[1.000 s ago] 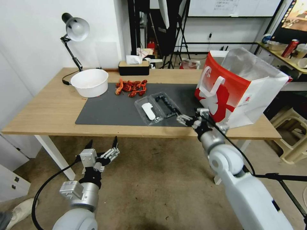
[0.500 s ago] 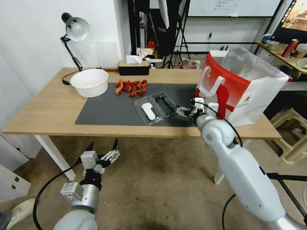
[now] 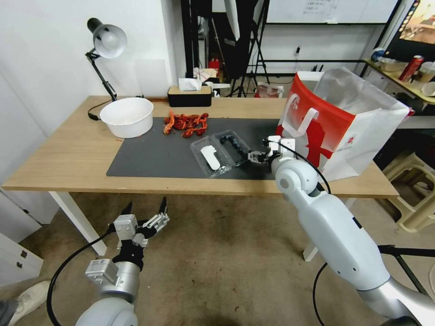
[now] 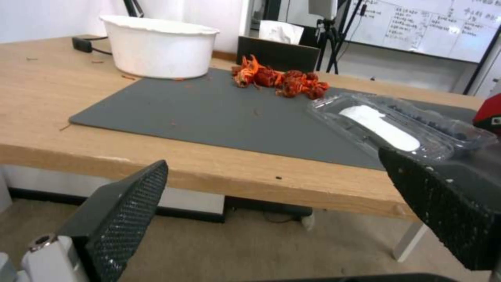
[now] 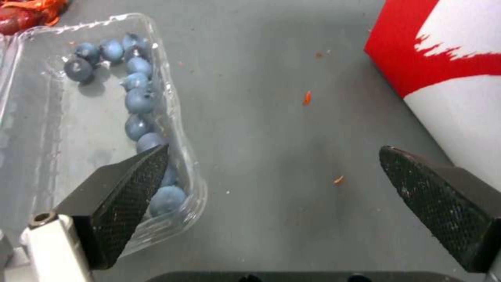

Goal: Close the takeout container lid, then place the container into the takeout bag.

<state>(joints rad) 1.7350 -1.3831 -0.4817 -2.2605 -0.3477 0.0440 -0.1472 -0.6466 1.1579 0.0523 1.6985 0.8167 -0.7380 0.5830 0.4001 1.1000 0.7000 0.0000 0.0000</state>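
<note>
Right now the takeout container (image 3: 223, 151) lies open and flat on the grey mat (image 3: 158, 156), its berry tray (image 5: 78, 129) just beside my right claw (image 3: 254, 157). That claw is spread wide and holds nothing. One of its fingers (image 5: 128, 188) hangs over the tray's near corner, above the row of dark blue berries (image 5: 137, 102), while the other finger is over bare mat on the side away from the tray. I cannot tell whether the near finger touches the plastic rim.

On the tray's far side from my right claw lies the lid (image 3: 209, 157), folded out flat with its white oblong sticker (image 4: 380, 127) facing up. On the opposite side of the claw, close by, stands the takeout bag (image 3: 337, 124), upright on the table (image 3: 68, 158), its mouth open and silvery lining showing.

Farther out past the container, a heap of red crayfish (image 3: 186, 123) sits on the mat, and beyond that a round white bowl (image 3: 127, 116).

My left claw (image 3: 145, 213) hangs low in front of the table edge, well apart from everything, also spread wide and holding nothing.
</note>
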